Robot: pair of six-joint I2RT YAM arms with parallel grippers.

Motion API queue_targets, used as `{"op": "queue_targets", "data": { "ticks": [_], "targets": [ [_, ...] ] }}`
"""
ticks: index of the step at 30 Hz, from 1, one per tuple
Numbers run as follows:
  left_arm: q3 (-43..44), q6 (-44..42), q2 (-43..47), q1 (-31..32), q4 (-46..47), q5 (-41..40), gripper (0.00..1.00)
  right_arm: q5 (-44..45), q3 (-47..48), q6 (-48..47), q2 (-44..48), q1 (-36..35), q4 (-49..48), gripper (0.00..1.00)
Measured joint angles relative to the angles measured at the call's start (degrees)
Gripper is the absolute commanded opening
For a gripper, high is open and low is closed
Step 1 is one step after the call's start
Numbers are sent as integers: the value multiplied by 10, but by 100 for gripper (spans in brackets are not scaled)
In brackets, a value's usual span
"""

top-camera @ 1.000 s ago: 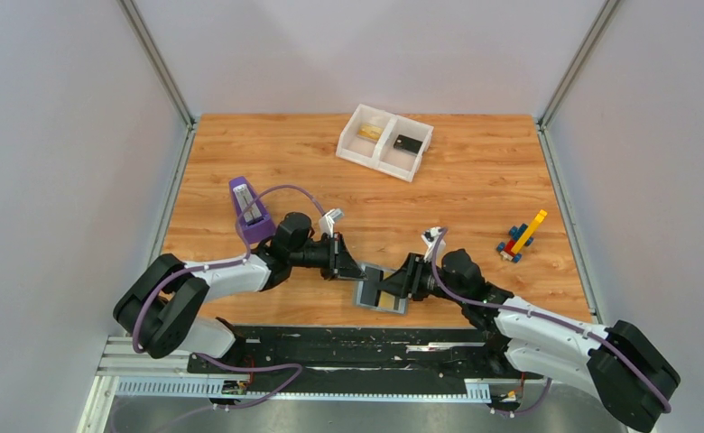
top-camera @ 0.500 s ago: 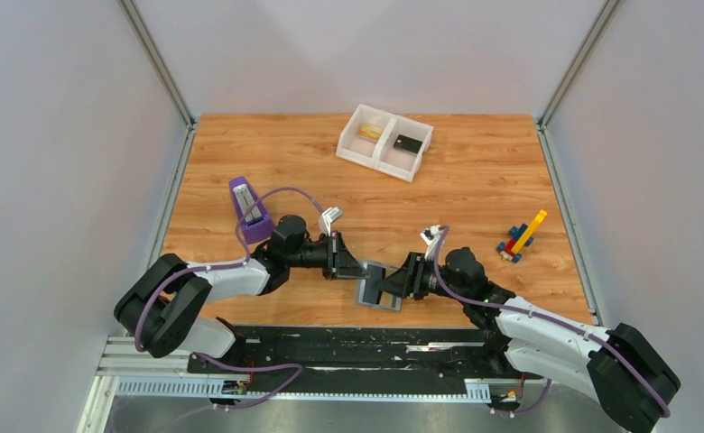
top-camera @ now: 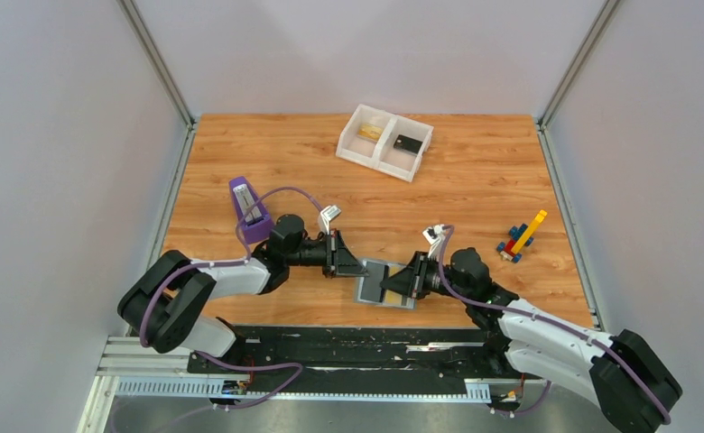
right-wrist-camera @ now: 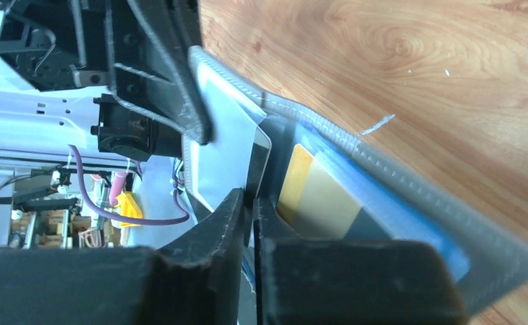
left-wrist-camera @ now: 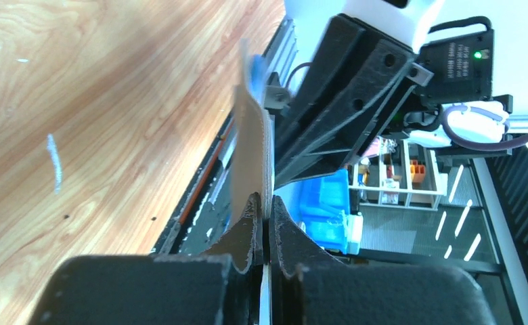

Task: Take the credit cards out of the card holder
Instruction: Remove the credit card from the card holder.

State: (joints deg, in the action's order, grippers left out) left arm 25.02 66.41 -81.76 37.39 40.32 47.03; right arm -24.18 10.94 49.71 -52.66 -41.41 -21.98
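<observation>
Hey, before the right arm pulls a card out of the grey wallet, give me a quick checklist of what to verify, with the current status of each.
1. The left gripper is clamped on a panel of the card holder: ok.
2. The right gripper is pinched on the edge of a thin card: ok.
3. The holder is spread open, with a gold card showing inside: ok.
4. The pinched card is free of its pocket: not yet.
5. The holder is resting on the table: no.
</observation>
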Motion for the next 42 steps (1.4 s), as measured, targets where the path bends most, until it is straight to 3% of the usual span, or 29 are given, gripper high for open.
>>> {"op": "queue_targets", "data": {
  "ticks": [9,21,30,35,37,39,40,42],
  "targets": [
    [19,-37,-14,-14,-43,22,0,-4,-1,-12,74,7,54,0],
    [28,-70,-28,-22,-90,27,0,-15,0,-19,87,24,99,0],
    [103,-160,-29,-22,-290,-42,5,12,46,-41,92,26,202,0],
    [138,-196,-55,-23,-356,-86,5,42,90,-62,95,26,252,0],
    [153,-205,-78,-23,-373,-95,9,53,108,-74,89,26,266,0],
    [162,-211,-99,-23,-384,-101,20,68,128,-88,80,26,283,0],
    [165,-215,-106,-23,-390,-102,35,79,140,-97,74,26,295,0],
    [175,-224,-120,-23,-407,-109,45,102,161,-114,63,26,314,0]
  ]
}}
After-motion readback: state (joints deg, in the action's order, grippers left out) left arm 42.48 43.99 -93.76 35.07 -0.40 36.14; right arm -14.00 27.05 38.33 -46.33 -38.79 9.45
